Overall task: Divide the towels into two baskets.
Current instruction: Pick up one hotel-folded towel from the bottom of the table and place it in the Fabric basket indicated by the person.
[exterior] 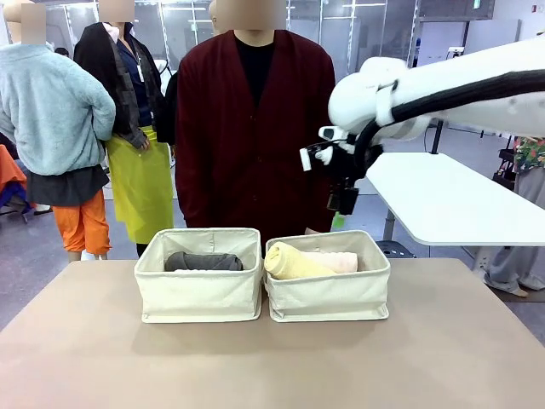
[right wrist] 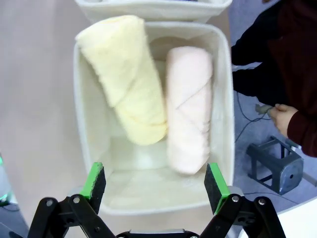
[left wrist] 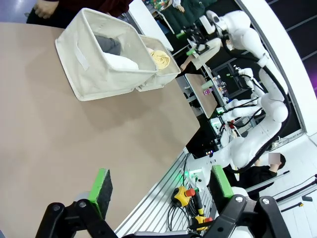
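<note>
Two cream canvas baskets stand side by side at the table's far middle. The left basket (exterior: 200, 294) (left wrist: 89, 74) holds the dark grey towel (exterior: 203, 262) (left wrist: 110, 44) and the white towel (left wrist: 123, 63). In the right basket (exterior: 332, 294) (right wrist: 225, 99) the pale yellow towel (exterior: 291, 262) (right wrist: 126, 74) lies tilted beside the light pink towel (exterior: 339, 261) (right wrist: 188, 104). My right gripper (exterior: 343, 211) (right wrist: 154, 183) hangs open above the right basket with nothing between its pads. My left gripper (left wrist: 161, 183) is open and empty, off the table's edge, well away from the baskets.
A person in a dark red cardigan (exterior: 254, 128) stands just behind the baskets, one hand (right wrist: 280, 116) near the right basket's far side. A grey stool (right wrist: 272, 166) sits on the floor there. A white table (exterior: 451, 200) stands at the back right. The brown tabletop (exterior: 272, 366) stretches in front.
</note>
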